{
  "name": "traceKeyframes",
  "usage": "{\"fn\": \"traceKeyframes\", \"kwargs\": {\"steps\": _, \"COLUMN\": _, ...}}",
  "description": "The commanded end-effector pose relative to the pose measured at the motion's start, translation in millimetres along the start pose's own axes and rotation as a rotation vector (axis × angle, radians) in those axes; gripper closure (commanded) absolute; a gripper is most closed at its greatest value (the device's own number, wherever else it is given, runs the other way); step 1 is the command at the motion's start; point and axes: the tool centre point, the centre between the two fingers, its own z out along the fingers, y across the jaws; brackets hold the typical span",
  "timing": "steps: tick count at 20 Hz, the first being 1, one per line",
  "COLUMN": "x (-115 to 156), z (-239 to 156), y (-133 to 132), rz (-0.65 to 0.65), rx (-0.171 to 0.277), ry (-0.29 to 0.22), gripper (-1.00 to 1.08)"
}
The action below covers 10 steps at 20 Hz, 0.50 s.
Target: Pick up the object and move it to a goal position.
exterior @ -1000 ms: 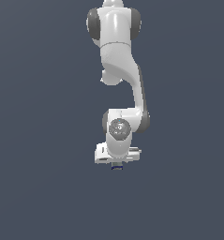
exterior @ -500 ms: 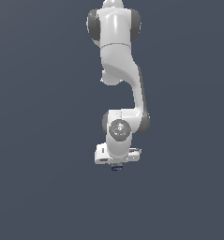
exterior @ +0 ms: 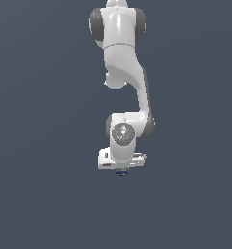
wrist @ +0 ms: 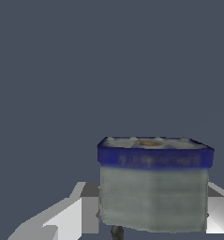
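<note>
Grey void; block (wrist: 153, 190) between fingers (wrist: 80, 213).

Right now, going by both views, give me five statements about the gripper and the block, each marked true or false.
1. The block sits between the gripper's fingers. True.
2. The block carries a red band. False: the band is dark blue.
3. In the exterior view the block looks far smaller than the gripper. True.
4. A second block lies on the ground nearby. False: only plain grey-blue background shows.
5. The arm is white with dark grey joints. True.
</note>
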Motion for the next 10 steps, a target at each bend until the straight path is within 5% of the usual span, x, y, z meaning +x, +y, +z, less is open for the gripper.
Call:
{"fn": "traceKeyframes", "kwargs": {"steps": 1, "x": -2.0, "z": -4.9, "y": 2.9, "rz": 0.0, "rx": 0.0, "ry": 0.001, "gripper": 1.08}}
{"fn": "traceKeyframes", "kwargs": {"steps": 10, "x": -23.4, "z": -41.4, "y": 24.9, "rz": 0.0, "rx": 0.0, "ry": 0.001, "gripper": 1.08}}
